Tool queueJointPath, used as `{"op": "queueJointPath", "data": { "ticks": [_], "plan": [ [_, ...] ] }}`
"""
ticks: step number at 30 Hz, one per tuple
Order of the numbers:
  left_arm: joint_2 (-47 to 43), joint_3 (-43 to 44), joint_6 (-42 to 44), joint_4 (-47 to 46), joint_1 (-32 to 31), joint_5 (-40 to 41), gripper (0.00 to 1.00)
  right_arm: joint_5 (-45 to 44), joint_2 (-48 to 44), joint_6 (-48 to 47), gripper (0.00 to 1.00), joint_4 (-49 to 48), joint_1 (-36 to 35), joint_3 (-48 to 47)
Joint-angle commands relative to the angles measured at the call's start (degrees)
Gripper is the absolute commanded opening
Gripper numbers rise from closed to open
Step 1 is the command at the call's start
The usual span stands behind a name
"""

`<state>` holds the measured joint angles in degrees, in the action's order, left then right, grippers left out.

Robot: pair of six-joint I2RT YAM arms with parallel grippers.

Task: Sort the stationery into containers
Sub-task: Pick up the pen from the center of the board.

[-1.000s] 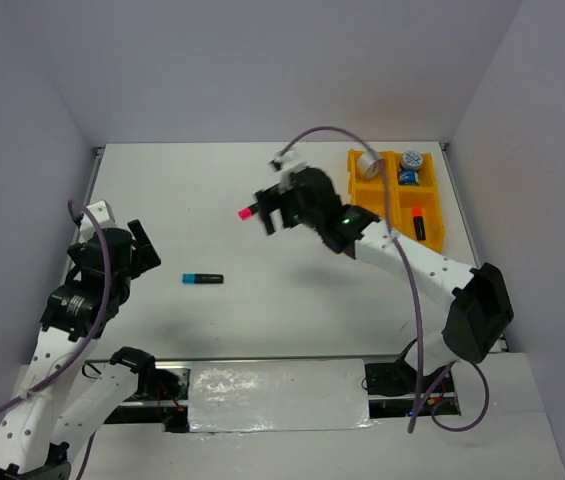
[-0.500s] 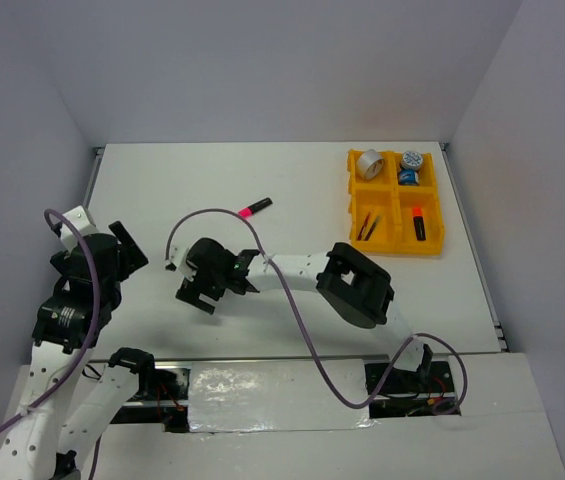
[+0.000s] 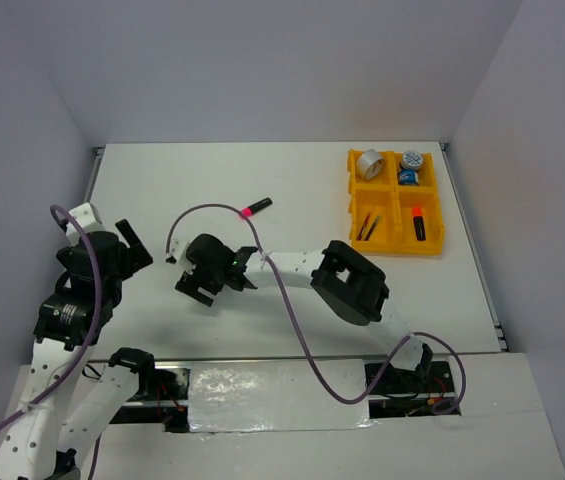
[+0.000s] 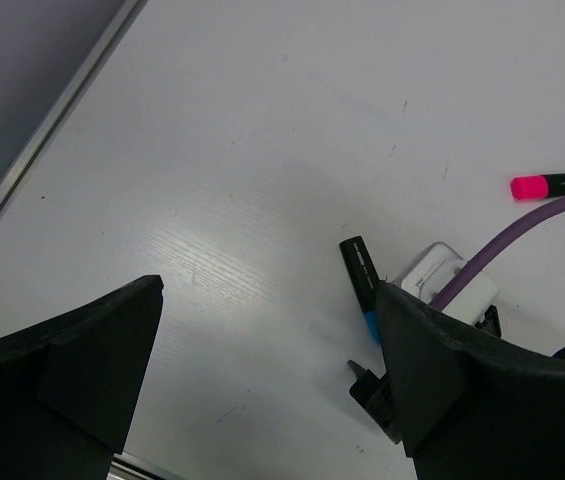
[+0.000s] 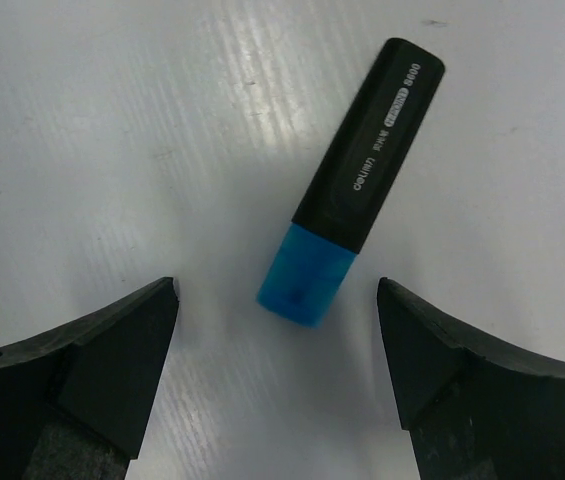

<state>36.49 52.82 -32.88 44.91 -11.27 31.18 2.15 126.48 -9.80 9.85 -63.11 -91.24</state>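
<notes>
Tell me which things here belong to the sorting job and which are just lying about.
Job: blue highlighter, pink highlighter, yellow tray, silver tape ring, blue-white tape rolls, pens, orange highlighter.
Just there: purple cable, white table.

Looks like a robotics lab test cell: bare white bench (image 3: 182,180) boxed in by plain grey walls (image 3: 262,70), left arm (image 3: 67,320) and right arm (image 3: 292,268) bolted at the near edge, purple cables (image 3: 207,207) looping about.
</notes>
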Motion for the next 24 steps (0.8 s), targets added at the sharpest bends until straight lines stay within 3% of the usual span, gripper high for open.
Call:
{"op": "queueJointPath", "data": {
  "ticks": [1, 5, 8, 11, 15, 17, 19, 20, 24],
  "plan": [
    [-0.8, 0.1, 1.6, -2.4, 0.3, -0.5, 0.99, -4.9, 0.2, 2.3, 0.88, -2.2, 0.1, -3.7],
    [-1.0, 0.1, 1.6, -2.4, 0.3, -0.5, 0.99, -7.3, 4.7, 4.3, 0.85, 2.0, 1.2, -10.5],
    [-1.2, 0.1, 1.5, -2.4, 0.3, -0.4, 0.99, -7.0, 7.2, 6.4, 0.76, 3.6, 1.5, -12.6],
    [-1.6, 0.1, 1.4, -2.3, 0.3, -0.2, 0.99, -6.9, 7.8, 7.6, 0.61, 3.3, 1.7, -11.8],
    [-2.0, 0.1, 1.2, -2.2, 0.3, 0.1, 0.99, -8.3, 7.8, 8.7, 0.56, 4.1, 1.5, -10.3],
    [-2.1, 0.2, 1.2, -2.2, 0.3, 0.2, 0.99, -10.1, 7.3, 9.6, 0.44, 4.8, 1.5, -8.6],
    [-2.1, 0.1, 1.2, -2.2, 0.3, 0.2, 0.99, -11.9, 5.4, 11.7, 0.24, 4.6, 1.5, -6.7],
    [-2.1, 0.1, 1.2, -2.2, 0.3, 0.1, 0.99, -12.8, 4.3, 12.3, 0.00, 4.0, 1.5, -3.9],
    [-2.2, 0.0, 1.4, -2.4, 0.3, -0.3, 0.99, -12.1, -3.4, 15.8, 0.00, -0.6, 2.9, 5.3]
  ]
}}
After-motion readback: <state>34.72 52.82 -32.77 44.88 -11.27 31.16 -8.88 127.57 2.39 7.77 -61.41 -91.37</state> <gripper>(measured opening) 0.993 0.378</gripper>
